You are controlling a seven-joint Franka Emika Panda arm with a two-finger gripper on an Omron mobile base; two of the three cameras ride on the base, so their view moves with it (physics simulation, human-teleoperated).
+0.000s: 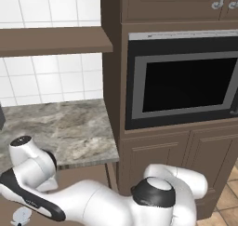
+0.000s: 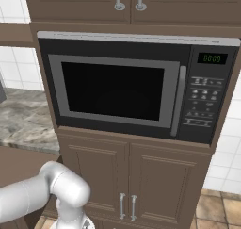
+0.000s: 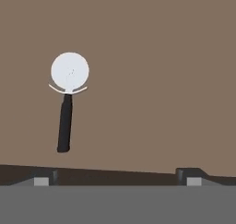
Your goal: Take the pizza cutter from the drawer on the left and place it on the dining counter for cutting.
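Now the pizza cutter (image 3: 67, 103) is being lined up under the wide-open gripper (image 3: 117, 180); descent onto its handle is needed.

Pizza cutter (image 3: 67, 96) lies flat inside the drawer (image 3: 161, 80).

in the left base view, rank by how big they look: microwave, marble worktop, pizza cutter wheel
1. microwave, largest
2. marble worktop, somewhat smaller
3. pizza cutter wheel, far smallest, peeking out below the arm

The worktop is partly hidden by the arm, so its full extent is unsure.
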